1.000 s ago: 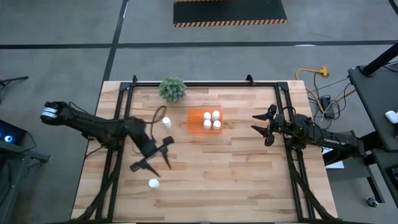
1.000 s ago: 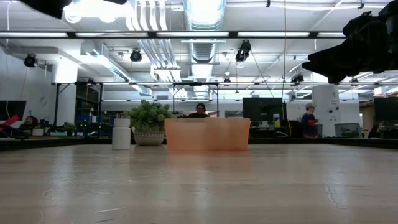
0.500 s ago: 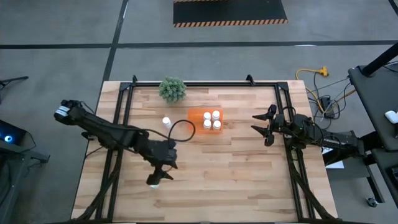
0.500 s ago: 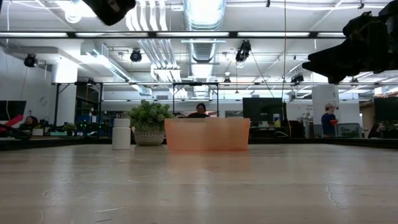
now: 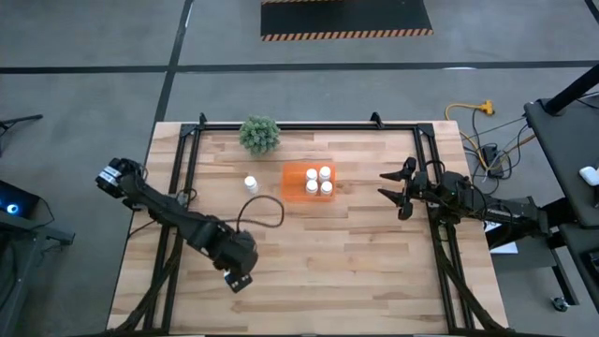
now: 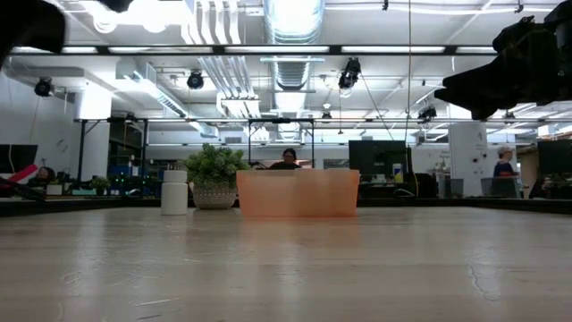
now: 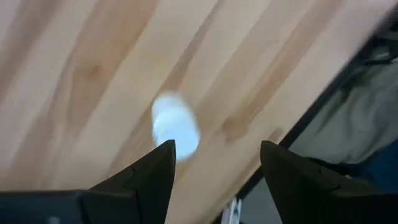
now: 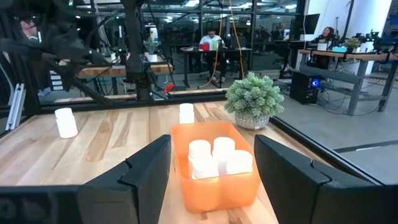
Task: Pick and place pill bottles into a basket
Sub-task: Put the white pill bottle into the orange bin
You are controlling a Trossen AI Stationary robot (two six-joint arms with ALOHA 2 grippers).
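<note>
High view shows the left gripper [image 5: 236, 279] at the lower left of the frame, directly over a loose pill bottle on the desk [image 5: 374, 271]; the arm hides that bottle from above. In the left wrist view the same pill bottle [image 7: 175, 126] sits left of centre, blurred, beyond the gripper's two dark fingers [image 7: 149, 171], which stand apart with nothing between them. It lies nearer one finger than the other rather than centred in the gap, and is not touching either.

A second loose bottle [image 5: 250, 183] stands upright just left of the orange basket [image 5: 292, 182], which sits slightly below the frame's centre and already holds four bottles [image 5: 319, 181] packed at its right end. A green plant [image 5: 259, 134] sits above and to the left.

These bottles look light, rigid plastic with smooth, likely slippery walls; they would tip easily if nudged. Gripping across the body under the cap seems safest.

The right gripper [image 5: 391, 186] waits at right of centre, parted and empty.
</note>
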